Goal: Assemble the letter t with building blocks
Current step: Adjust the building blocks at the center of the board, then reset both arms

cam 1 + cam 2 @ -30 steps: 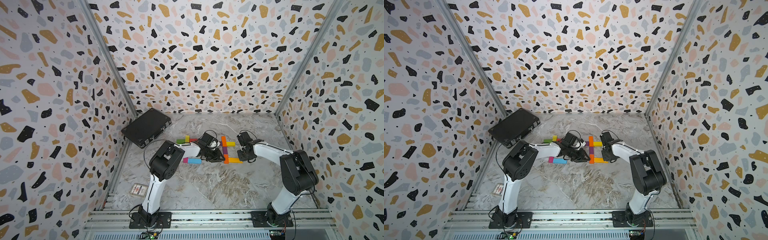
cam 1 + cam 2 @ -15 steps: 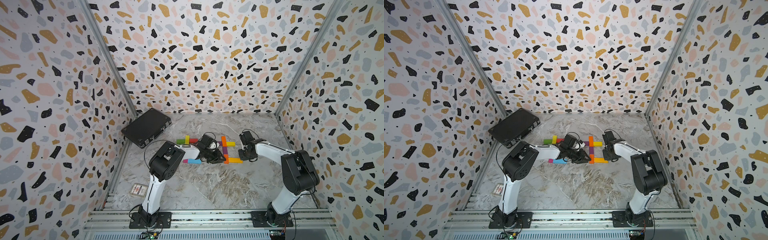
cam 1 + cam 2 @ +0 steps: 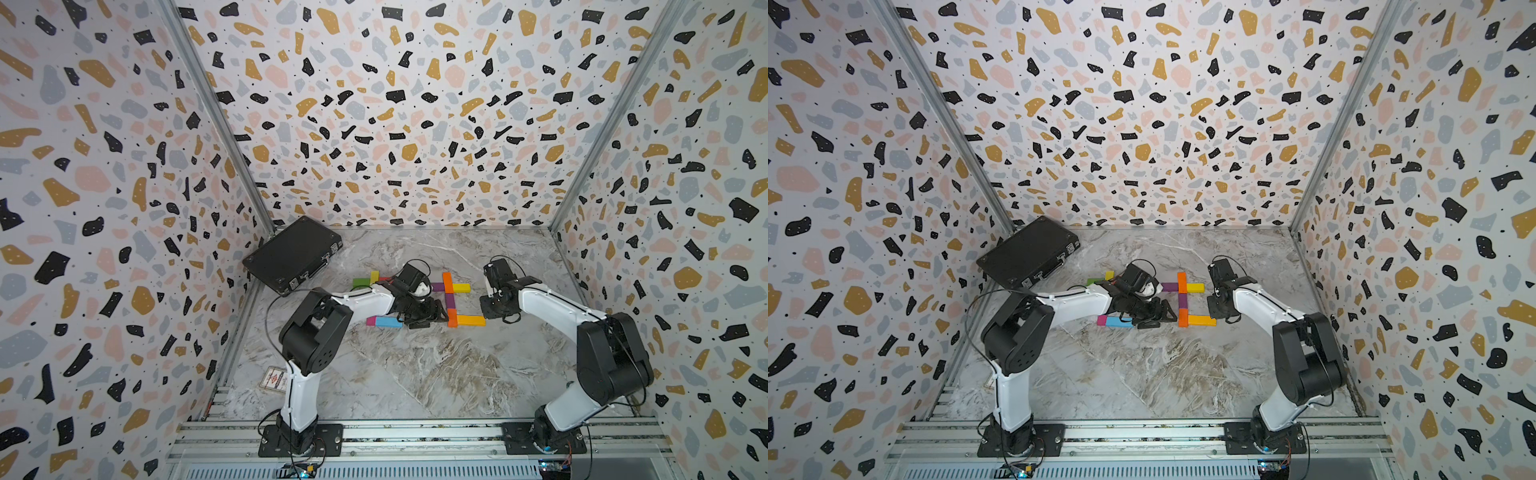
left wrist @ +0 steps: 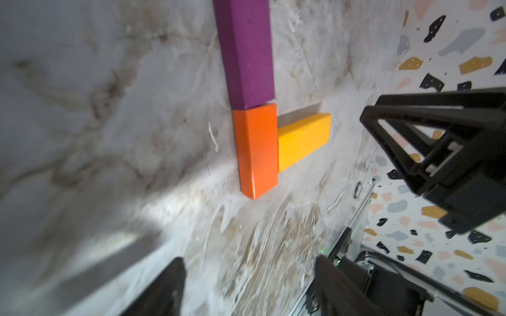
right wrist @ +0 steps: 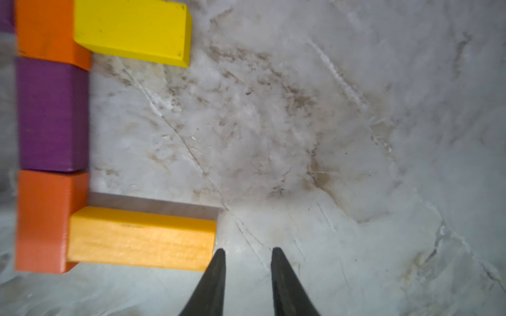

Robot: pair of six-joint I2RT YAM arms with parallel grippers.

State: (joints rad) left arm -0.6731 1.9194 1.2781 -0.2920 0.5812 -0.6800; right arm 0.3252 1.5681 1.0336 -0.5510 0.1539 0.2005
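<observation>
Left jaws wide, orange block (image 4: 257, 150) ahead, right jaws beside amber block (image 5: 141, 238)

Table (image 3: 415, 374): grey-white marble pattern with brown veining, seen in all views.

Walls (image 3: 395, 104): three sides, with a terrazzo print of black, ochre, pink and grey flecks on white.

Posts (image 3: 218, 116): metal, one in each far corner.

Case (image 3: 293, 253): black and closed, at the far left corner against the left wall. Its latches are on the side facing the table's middle. The case (image 3: 1027, 251) shows in both top views.

Card pack (image 3: 274, 378): small and flat, white with a red design, at the left edge near the front.

Rails (image 3: 415, 432): metal, along the front edge.
</observation>
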